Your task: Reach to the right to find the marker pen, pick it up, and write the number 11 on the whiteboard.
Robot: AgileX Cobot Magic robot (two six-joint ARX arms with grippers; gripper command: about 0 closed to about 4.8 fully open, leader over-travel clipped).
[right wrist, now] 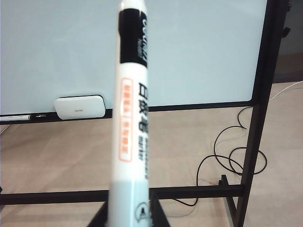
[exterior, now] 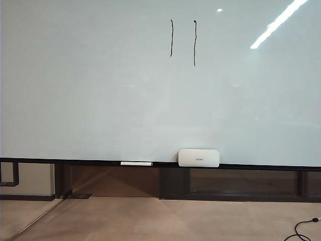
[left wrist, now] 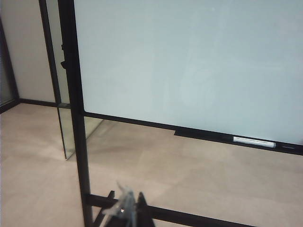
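Note:
The whiteboard (exterior: pixel 100 90) fills the exterior view. The number 11 stands high on it as two thin black strokes, the left stroke (exterior: pixel 171 37) shorter than the right stroke (exterior: pixel 194 42). Neither gripper shows in that view. In the right wrist view my right gripper (right wrist: pixel 129 215) is shut on the marker pen (right wrist: pixel 130 118), a white barrel with a black band and orange label. The pen juts out towards the whiteboard (right wrist: pixel 57 47) and stays well short of it. My left gripper (left wrist: pixel 127 210) is shut, with a whitish shred of tape at its tips. It hangs over the floor, away from the whiteboard (left wrist: pixel 189 61).
On the dark ledge (exterior: pixel 75 162) lie a slim white pen (exterior: pixel 136 163) and a white eraser box (exterior: pixel 198 157). Black stand posts (left wrist: pixel 75 118) (right wrist: pixel 262 94) flank the board. A black cable (right wrist: pixel 227 146) coils on the floor by the right post.

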